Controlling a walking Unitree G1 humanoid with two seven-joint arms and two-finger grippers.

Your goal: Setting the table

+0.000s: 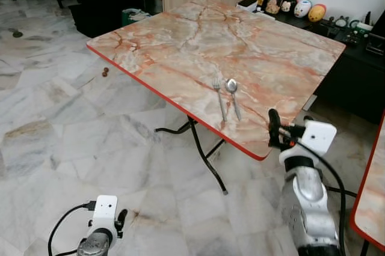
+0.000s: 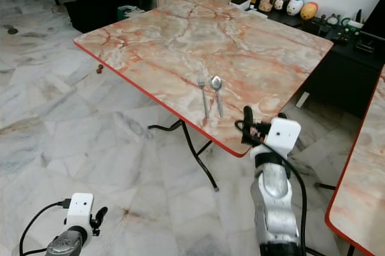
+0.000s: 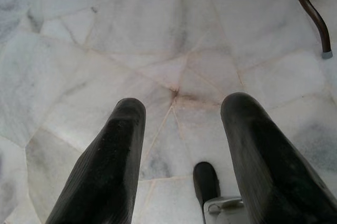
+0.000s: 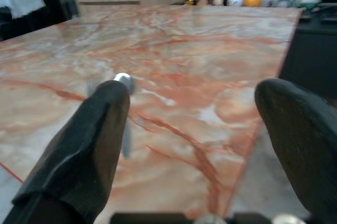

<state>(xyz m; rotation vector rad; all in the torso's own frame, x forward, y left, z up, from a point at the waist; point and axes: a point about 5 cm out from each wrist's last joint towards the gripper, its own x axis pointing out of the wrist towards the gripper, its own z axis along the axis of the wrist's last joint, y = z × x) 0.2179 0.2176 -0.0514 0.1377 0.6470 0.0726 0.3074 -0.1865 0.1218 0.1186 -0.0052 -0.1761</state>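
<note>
Here we see a pale marble-tile floor (image 1: 72,142) w/ grey veining, smooth and glossy. Low at the left, our left claw (image 3: 179,155) hangs idle above it, its rounded black fingers (image 3: 105,166) spread apart w/ nothing between them. Next comes the square table (image 1: 180,33): polished orange-pink marble-pattern top, thin red edge, dark curved metal legs. A slim silver fork (image 1: 219,97) and a round-bowled spoon (image 1: 233,95) lie side by side near the table's front edge, approx parallel, just apart. To the right, our right claw (image 4: 195,129) sits at that table edge near the corner, fingers wide apart, holding nothing; it's above the rim, not touching it.
</note>
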